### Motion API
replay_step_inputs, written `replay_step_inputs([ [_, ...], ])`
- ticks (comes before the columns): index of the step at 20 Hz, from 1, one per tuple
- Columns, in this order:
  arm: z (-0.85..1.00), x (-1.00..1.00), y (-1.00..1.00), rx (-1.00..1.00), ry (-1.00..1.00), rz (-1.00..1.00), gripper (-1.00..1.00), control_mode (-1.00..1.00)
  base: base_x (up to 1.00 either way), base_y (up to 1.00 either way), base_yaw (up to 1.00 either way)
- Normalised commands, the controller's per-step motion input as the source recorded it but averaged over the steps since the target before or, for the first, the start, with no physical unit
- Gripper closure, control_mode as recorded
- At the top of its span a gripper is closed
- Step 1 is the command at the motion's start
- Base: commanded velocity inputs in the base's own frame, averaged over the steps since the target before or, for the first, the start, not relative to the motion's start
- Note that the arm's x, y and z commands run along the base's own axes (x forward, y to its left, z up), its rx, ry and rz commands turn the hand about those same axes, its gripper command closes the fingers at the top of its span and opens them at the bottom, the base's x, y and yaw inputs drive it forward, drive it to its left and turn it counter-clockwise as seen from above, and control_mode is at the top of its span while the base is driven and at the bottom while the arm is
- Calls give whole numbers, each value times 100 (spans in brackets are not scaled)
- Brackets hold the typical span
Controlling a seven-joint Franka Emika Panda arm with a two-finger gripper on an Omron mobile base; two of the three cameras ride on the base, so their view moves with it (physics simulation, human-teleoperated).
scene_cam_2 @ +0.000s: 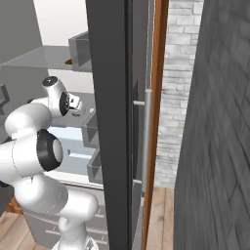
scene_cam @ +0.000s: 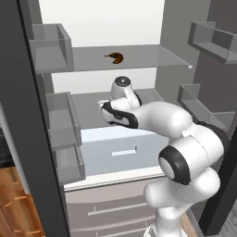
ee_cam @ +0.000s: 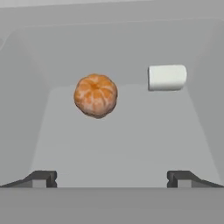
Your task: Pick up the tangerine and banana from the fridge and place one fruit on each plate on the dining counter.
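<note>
Hand view, left to right: left fingertip (ee_cam: 41, 178) at the bottom edge, tangerine (ee_cam: 96, 95) ahead of the tips and nearer the left finger than the right, white block (ee_cam: 166, 77) farther out and closer to the right finger's line, right fingertip at the bottom edge. Gripper (ee_cam: 112, 179) has its fingers spread wide with nothing between them; tangerine is well clear of both tips, not touched. Both the fruit and the block sit on the grey shelf (ee_cam: 122, 144).

Left base view: fridge (scene_cam: 18, 115) door open, arm reaching into the middle shelf level, hand end hidden behind the wrist. Banana (scene_cam: 115, 57) lies on the shelf above the arm, apart from it. Pale drawer (scene_cam: 120, 150) sits below the arm.
</note>
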Motion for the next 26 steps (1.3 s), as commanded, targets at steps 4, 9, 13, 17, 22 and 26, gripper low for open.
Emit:
replay_step_inputs([
  [4, -5, 28, 13, 1, 1, 0, -100, -100, 0, 0, 0],
  [9, -10, 26, 7, 0, 0, 0, -100, -100, 0, 0, 0],
  [13, -9, 23, 3, 0, 0, 0, -100, -100, 0, 0, 0],
  [17, -14, 25, 3, 0, 0, 0, -100, -100, 0, 0, 0],
  [22, -14, 25, 3, 0, 2, 0, -100, -100, 0, 0, 0],
  [26, -10, 27, 2, 1, 2, 0, -100, -100, 0, 0, 0],
])
